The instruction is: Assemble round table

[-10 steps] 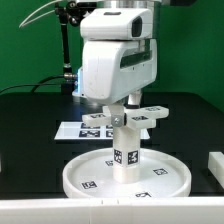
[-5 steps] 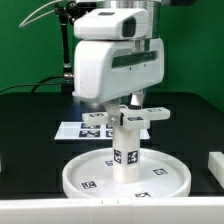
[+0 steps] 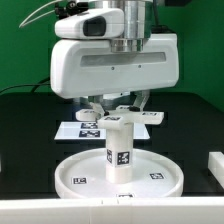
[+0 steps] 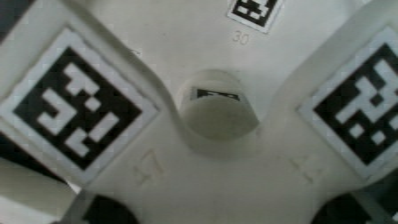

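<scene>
A white plastic part, the cross-shaped foot (image 4: 196, 100), fills nearly the whole wrist view at very close range. Its arms spread outward from a central hub. Beyond the hub, between two arms, shows the round post below, pale grey-white, with a short dark mark on its side. Two black-and-white square tags lie on the arms: one large tag (image 4: 79, 106) on one arm, a second (image 4: 370, 100) on the opposite arm, while a third (image 4: 258, 10), only partly in frame, lies on the round base below. Faint embossed marks show near that third tag and read 30. Dark gaps appear between the arms at the frame's corners.
</scene>
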You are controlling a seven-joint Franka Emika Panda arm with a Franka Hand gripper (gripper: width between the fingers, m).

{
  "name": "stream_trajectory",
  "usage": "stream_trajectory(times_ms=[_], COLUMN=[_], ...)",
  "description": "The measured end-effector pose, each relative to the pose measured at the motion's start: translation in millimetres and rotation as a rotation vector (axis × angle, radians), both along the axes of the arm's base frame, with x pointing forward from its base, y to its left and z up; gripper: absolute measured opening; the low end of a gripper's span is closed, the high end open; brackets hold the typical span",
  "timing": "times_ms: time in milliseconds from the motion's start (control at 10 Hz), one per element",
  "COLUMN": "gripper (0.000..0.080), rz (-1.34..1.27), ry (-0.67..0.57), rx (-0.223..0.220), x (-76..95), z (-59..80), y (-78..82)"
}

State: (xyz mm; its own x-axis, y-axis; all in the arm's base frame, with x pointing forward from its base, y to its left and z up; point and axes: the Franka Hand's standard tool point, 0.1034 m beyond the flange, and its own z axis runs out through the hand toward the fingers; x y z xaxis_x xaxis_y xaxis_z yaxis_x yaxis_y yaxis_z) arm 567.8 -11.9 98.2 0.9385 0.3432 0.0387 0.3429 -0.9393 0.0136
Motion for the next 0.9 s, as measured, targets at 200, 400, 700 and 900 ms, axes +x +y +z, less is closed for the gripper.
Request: stream_trajectory(times_ms=[200,400,700,900], gripper=[0.0449,0.0449,0.0449,0.0449], rz=[-0.134,-0.236,-0.497,-0.659], ry=[0.000,0.000,0.002,-0.005], rx=[0.007,0.011,0.036,0.059], x=[0.1,0.1,-0.1,0.5], z=[-0.1,-0.1,-0.8,-1.0], y=[0.2,0.2,-0.4,0.0])
